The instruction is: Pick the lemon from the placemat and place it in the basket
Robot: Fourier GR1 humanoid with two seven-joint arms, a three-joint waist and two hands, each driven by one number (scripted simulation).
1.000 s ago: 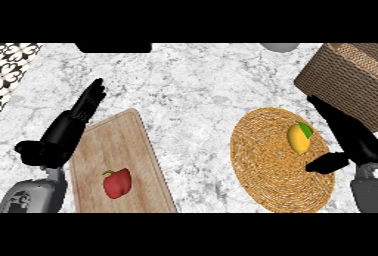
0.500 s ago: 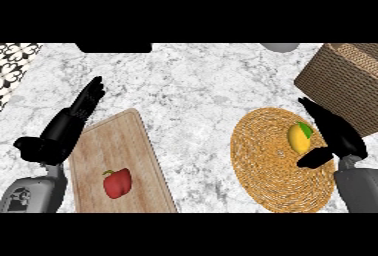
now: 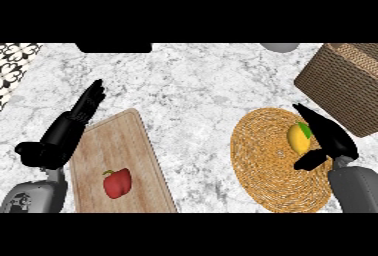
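A yellow lemon (image 3: 299, 138) with a green leaf lies on the round woven placemat (image 3: 272, 160) at the right. My right hand (image 3: 329, 138) sits over the placemat's right side, straight fingers along the lemon's right edge and the thumb low beside it, open. The brown wicker basket (image 3: 345, 83) stands at the upper right, just beyond the placemat. At the left edge my left hand (image 3: 63, 136) rests open, fingers pointing up, holding nothing.
A wooden cutting board (image 3: 122, 165) lies at the lower left with a red bell pepper (image 3: 117, 182) on it. A patterned cloth (image 3: 13, 62) shows at the top left corner, and a grey object (image 3: 280, 47) at the top edge.
My right hand has moved left from the placemat's right rim to rest against the lemon. The lemon, left hand and board have not moved.
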